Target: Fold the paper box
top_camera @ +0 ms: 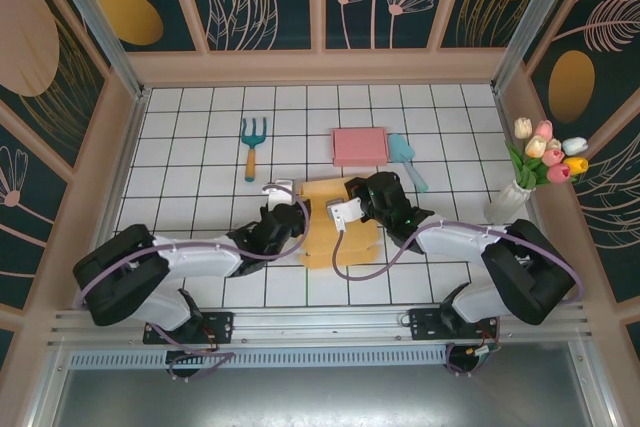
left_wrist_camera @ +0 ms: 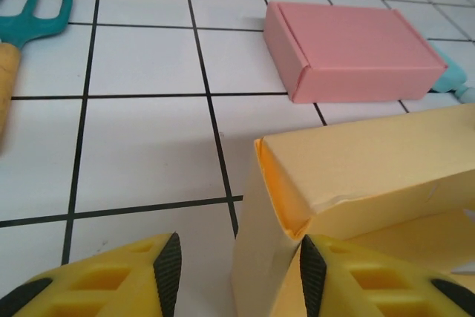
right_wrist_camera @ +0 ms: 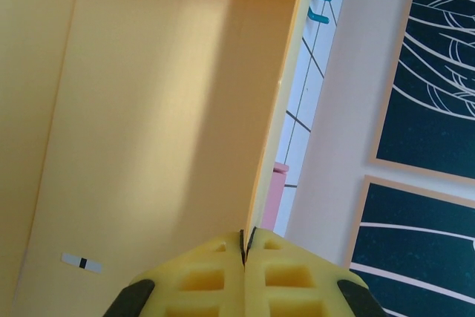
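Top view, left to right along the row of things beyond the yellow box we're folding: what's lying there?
In order: teal hand rake → pink box → teal trowel → vase of tulips at the right edge.

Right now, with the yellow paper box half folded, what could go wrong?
The left fingers stand apart at the yellow paper box corner, so that raised wall may spring flat. The right fingers pinch only a thin wall edge; it could slip or tear. The corner fold looks creased and may crumple.
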Tool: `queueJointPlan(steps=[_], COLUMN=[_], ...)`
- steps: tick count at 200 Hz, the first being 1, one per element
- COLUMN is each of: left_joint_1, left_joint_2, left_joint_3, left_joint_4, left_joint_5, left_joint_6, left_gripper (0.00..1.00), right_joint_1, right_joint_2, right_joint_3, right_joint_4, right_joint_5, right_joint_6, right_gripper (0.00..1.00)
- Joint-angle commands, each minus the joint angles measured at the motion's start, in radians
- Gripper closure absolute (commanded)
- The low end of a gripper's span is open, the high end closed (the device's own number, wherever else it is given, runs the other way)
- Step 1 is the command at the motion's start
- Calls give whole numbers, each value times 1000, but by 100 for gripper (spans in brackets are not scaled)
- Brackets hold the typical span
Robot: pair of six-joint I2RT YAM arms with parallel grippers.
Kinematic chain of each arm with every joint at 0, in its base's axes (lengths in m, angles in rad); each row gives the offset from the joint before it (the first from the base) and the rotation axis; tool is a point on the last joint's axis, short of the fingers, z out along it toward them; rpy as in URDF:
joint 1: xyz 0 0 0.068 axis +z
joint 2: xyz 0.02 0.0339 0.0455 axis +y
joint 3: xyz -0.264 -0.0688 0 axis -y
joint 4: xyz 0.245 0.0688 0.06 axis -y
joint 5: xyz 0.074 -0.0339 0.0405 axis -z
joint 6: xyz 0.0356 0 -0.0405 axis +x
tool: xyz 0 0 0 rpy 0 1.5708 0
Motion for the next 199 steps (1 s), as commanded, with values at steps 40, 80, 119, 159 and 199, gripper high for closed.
queueJointPlan(steps=[40,80,119,159,199], left_joint_1=[14,49,74,89,90], left_joint_2=[-35,22,86,148,162], left_joint_3=[-77,-77,-51,-16,-1], left_joint_4=[63,174,257,283,305], left_joint_5=[12,158,243,257,296], left_joint_6=[84,140,167,148,134], left_gripper=[53,56,71,77,80], right_joint_1=[23,29,29,30,29], right_joint_2=[-8,-4,4,15,22], right_joint_3=[-34,-37,-35,-32,-31], right_joint_4=[-115,-111,-120,-126,-128], right_joint_5=[23,19,20,21,19], right_joint_6=[4,-1,-6,-10,-10], right_gripper=[100,100,100,100,100])
